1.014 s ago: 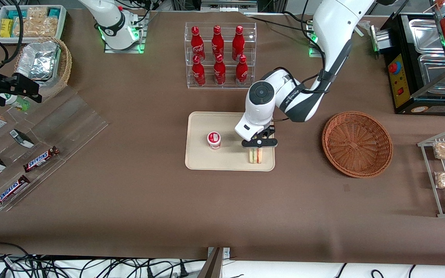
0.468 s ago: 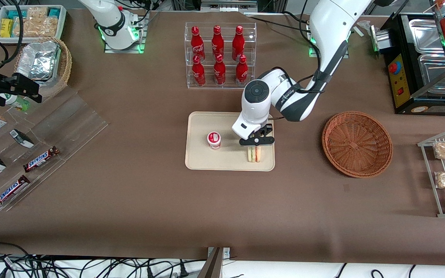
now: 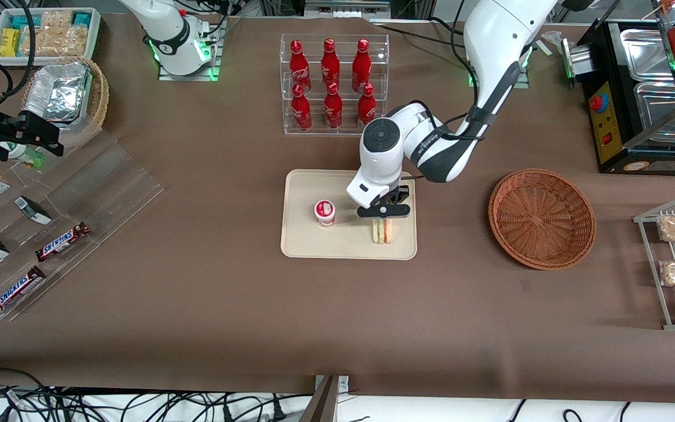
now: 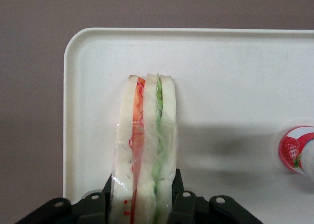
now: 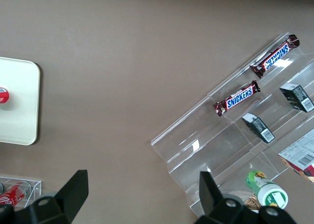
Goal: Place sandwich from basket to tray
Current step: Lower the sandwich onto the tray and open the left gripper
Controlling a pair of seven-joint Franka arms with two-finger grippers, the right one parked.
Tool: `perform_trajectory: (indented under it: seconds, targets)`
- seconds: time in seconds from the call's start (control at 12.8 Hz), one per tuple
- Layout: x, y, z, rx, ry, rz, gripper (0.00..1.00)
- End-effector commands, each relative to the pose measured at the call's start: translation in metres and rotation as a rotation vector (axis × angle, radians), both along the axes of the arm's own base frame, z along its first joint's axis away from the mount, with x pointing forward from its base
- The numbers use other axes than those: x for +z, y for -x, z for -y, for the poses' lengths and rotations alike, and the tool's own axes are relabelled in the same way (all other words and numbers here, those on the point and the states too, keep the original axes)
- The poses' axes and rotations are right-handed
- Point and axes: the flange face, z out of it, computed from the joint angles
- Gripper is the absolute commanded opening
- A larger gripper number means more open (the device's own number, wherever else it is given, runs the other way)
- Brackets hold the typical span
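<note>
Sandwich (image 4: 144, 150) sits between the two fingers of the gripper (image 3: 383, 211), standing on its edge on the tray (image 3: 299, 240); the wrist view shows a finger close on either bread face, but whether they are pressing the wrap or have let go cannot be told. The wedge rests near the tray corner toward the working arm's end of the table and nearer the front camera, its red and green layers facing up toward the gripper. Judging by this, the carry is finished and the release is the step in hand; the next move calls for parting the fingers and lifting straight up, so the tall, thin wedge is not dragged or tipped over. A small red-and-white cup (image 3: 325, 212) stands on the same tray beside the sandwich, clear of it. The front view shows what the wrist camera cannot: the round brown basket (image 3: 541, 218) lies empty, well apart toward the working arm's end. The wrist view alone shows how the wrap and bread sit against the fingers
</note>
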Motion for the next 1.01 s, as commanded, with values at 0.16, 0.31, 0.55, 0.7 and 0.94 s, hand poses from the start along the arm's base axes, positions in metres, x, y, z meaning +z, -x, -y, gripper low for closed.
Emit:
perform_trajectory:
  seconds: [0.16,0.31,0.55,0.7,0.94]
  targets:
    - [0.037,-0.015,-0.006,0.009,0.000,0.066,1.00]
    - [0.078,-0.030,-0.026,0.050,-0.012,0.094,1.00]
    - [0.126,-0.050,-0.057,0.080,-0.022,0.099,1.00]
    - [0.157,-0.069,-0.084,0.079,0.016,0.074,1.00]
    - [0.196,-0.098,-0.141,0.067,0.004,0.018,1.00]
